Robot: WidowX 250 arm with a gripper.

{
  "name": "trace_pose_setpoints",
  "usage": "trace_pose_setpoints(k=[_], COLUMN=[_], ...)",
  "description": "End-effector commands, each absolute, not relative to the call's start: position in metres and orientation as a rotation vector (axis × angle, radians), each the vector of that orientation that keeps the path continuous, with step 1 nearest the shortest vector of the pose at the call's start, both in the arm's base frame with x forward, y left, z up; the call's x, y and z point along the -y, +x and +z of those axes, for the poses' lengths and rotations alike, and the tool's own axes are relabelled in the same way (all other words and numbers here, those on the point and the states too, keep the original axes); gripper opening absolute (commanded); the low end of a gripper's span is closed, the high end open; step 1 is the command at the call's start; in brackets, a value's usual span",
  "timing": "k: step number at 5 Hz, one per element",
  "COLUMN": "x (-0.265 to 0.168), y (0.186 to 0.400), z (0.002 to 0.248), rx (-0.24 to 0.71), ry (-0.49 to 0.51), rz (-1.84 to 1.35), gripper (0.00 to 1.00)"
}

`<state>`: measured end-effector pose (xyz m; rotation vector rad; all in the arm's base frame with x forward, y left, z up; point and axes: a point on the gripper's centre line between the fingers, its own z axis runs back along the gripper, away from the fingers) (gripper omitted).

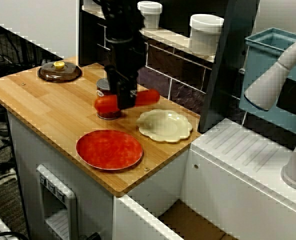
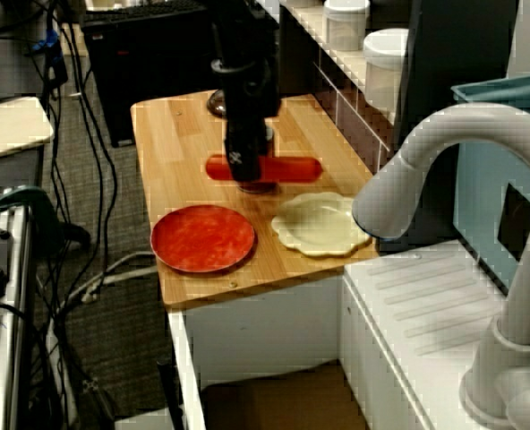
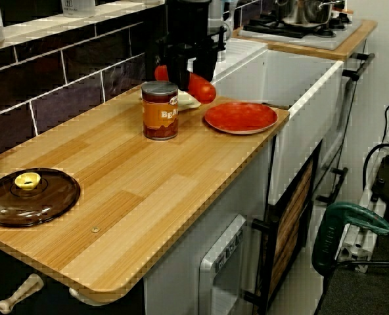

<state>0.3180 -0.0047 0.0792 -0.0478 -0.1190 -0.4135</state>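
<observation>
- Nearest us, in front of the can (image 3: pixel 160 111), we see the red plate (image 1: pixel 109 149) and cream plate (image 1: pixel 165 125).
- Beside the can, the gripper (image 1: pixel 124 99) has its jaws pinched on the red sausage (image 1: pixel 148 96) mid-length, aloft: a carry, we reckon; lowering calls for clearing that can.
- Beyond the can, the brown lid (image 1: pixel 59 72).

**Even Light, Soft Detail**

The wooden counter (image 1: pixel 48 100) is evenly lit, apparently from overhead, and only faint shadows are cast. Jagged stepping is seen along its edges. The red sausage (image 1: pixel 106 104) is slightly smeared by blur.
</observation>
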Motion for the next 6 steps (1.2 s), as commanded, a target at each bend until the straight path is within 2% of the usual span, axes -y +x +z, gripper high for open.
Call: trace_pose_setpoints(k=[1,2,4,6], x=[-0.015,-0.019,-0.018,0.002], y=[0.283,0.261,0.238,0.233], z=[0.117,0.119,0.101,0.094], rx=[0.182,0.211,0.228,0.229], ry=[-0.084,-0.065,-0.028,-0.006], rz=[-0.52,-0.575,-0.618,-0.647], gripper=[0.0,0.0,0.0,0.0])
